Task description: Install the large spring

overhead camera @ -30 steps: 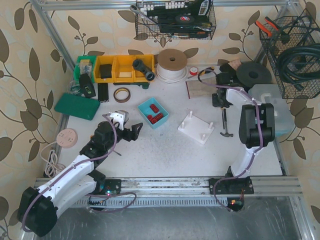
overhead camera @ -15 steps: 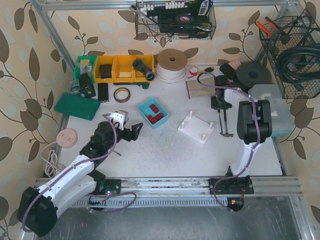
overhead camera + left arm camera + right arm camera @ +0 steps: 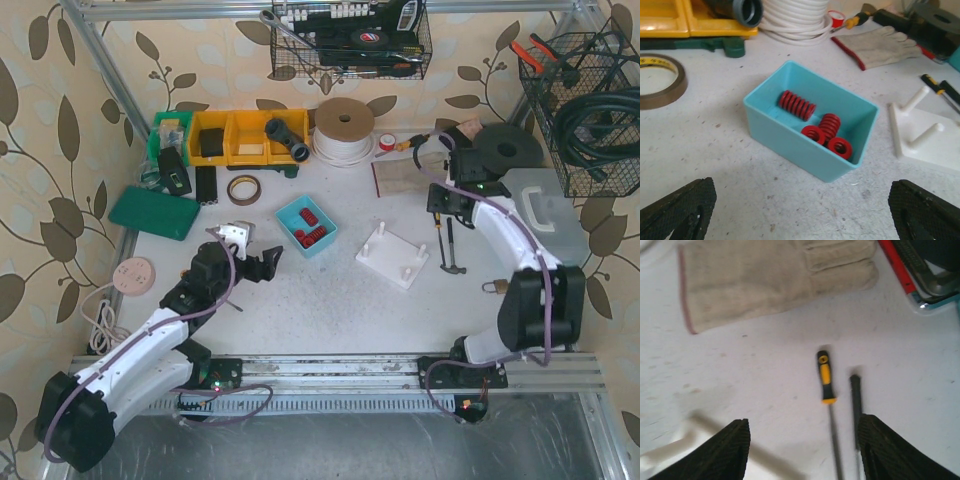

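Several red springs [image 3: 821, 126] sit in a teal bin [image 3: 785, 131]; at least two lie on their sides. From above, the bin [image 3: 322, 243] is left of the white base with upright pegs [image 3: 393, 254]. My left gripper [image 3: 250, 258] hovers low, just short of the bin's near-left side. It is open and empty [image 3: 800, 215]. My right gripper [image 3: 446, 208] hangs open over the table beyond the base, above a screwdriver. Nothing is between its fingers [image 3: 805, 450].
A yellow-handled screwdriver [image 3: 825, 377] and a hammer [image 3: 452, 245] lie right of the base. A work glove [image 3: 775, 275], a tape roll [image 3: 657, 80], yellow bins [image 3: 240, 135], a rope coil [image 3: 343, 130], a padlock [image 3: 493, 287] and a grey case [image 3: 545, 215] surround the work area.
The right arm has swung its elbow outward to the right and its jaws have gone from shut to open. The left gripper stayed put and opened slightly wider.
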### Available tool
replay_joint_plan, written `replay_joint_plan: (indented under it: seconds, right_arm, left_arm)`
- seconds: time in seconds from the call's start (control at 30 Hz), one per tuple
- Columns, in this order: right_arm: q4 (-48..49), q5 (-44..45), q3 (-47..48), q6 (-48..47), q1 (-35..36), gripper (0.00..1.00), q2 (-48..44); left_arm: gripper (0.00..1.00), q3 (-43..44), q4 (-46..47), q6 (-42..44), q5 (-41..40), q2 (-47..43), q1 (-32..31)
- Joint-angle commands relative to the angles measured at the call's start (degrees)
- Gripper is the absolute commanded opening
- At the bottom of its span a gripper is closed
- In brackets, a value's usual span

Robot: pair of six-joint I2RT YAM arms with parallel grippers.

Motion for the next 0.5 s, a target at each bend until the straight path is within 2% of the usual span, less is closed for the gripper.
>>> replay_joint_plan:
  seconds: [0.0, 0.07, 0.17, 0.23, 0.27, 0.3, 0.47]
  right_arm:
    - [1.03, -7.86, -6.10, 3.12, 2.90, 0.61, -9.00]
    - [1.86, -7.76, -8.92, 3.67, 6.03, 0.66, -13.56]
    - [2.92, -6.85, -12.94, 4.80, 10.12, 0.74, -19.49]
    - [4.20, -6.19, -15.94, 5.48, 12.07, 0.86, -23.51]
    - [4.80, -5.58, -17.46, 5.73, 12.83, 0.97, -25.64]
    - [5.54, -4.76, -18.87, 5.95, 13.32, 1.00, -27.97]
    - [11.29, -1.69, -25.51, 7.37, 13.77, 1.00, -37.75]
  left_arm:
    - [0.95, 3.76, -2.84, -1.83, -6.00, 1.69, -0.40]
    - [0.92, 5.93, -5.98, -4.46, -8.77, 3.21, -0.33]
    - [0.84, 9.50, -8.45, -6.44, -8.33, 6.24, -0.37]
    - [0.79, 13.75, -12.54, -6.50, -8.88, 9.11, -0.34]
    - [0.78, 16.84, -16.02, -6.16, -9.22, 10.93, -0.41]
    - [0.77, 19.88, -19.06, -4.93, -9.08, 12.79, -0.37]
    - [0.68, 32.28, -32.08, -1.94, -9.19, 22.75, -0.36]
